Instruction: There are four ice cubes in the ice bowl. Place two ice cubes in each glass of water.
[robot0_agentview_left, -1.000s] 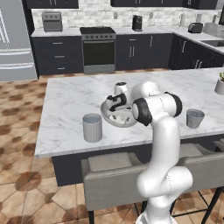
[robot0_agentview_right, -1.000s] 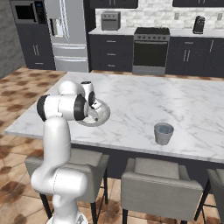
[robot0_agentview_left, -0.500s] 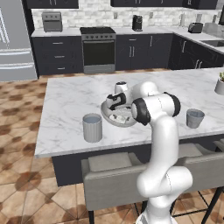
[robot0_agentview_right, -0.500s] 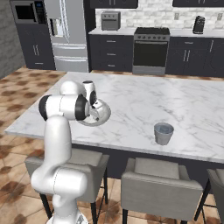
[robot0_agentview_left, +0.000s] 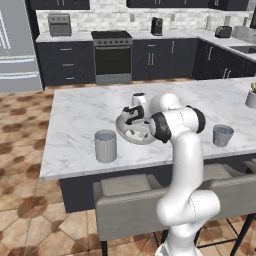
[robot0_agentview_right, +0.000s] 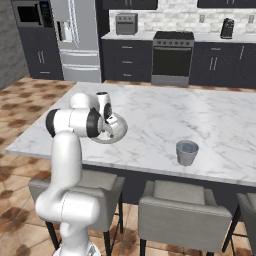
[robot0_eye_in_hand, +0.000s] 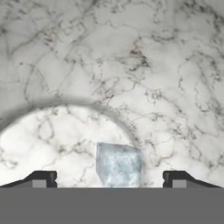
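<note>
The ice bowl, wide and mottled grey-white, sits mid-counter, and its rim arcs across the hand view. My gripper hangs just over the bowl and points down into it. Its dark fingertips stand wide apart, so the gripper is open. One pale-blue ice cube lies on the bowl floor between the fingers, touching neither. A glass of water stands left of the bowl. The other glass of water is far right, also seen as the grey tumbler. The arm hides part of the ice bowl.
The marble island counter carries everything. A small white pot sits at its far right edge. Grey stools stand along the near side. Dark cabinets and a stove line the back wall.
The hand has eased slightly right and toward the back of the counter. The bowl has slid slightly right and back, and both glasses have stayed where they were.
</note>
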